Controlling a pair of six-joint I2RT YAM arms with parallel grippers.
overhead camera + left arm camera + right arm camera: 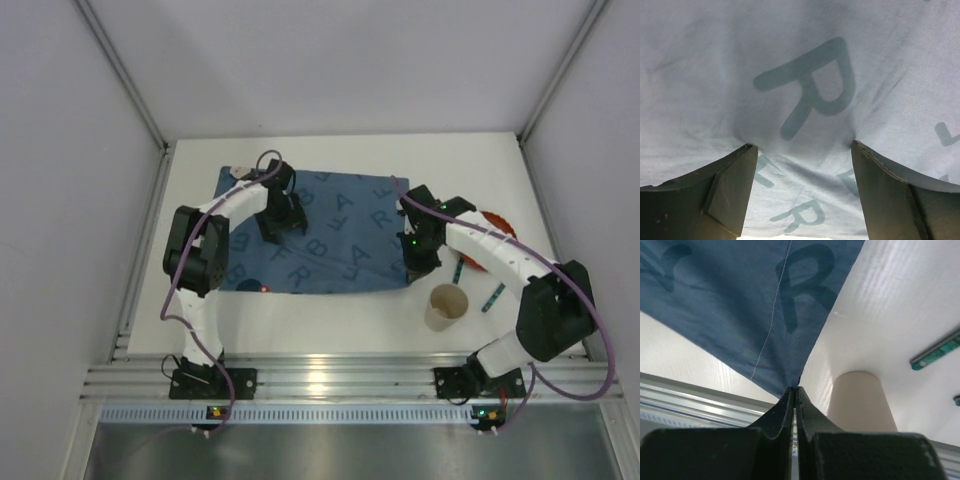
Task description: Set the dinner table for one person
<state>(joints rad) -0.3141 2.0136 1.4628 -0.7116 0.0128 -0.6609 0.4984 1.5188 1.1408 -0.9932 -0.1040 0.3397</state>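
A blue letter-printed placemat (335, 225) lies on the white dinner table (320, 320), slightly skewed. My left gripper (275, 232) stands open on its left half, both fingertips touching the cloth (805, 75), which wrinkles between them; in the left wrist view the gripper (804, 145) straddles a printed R. My right gripper (415, 270) is shut on the placemat's near right corner (785, 375), and in the right wrist view the gripper (796, 387) pinches the cloth's tip well above the table (890, 305).
A tan paper cup (447, 305) (857, 400) stands right of the held corner. Two teal utensils (493, 297) (935, 350) and an orange-red plate (497, 225) lie under the right arm. The aluminium rail (330, 378) runs along the near edge.
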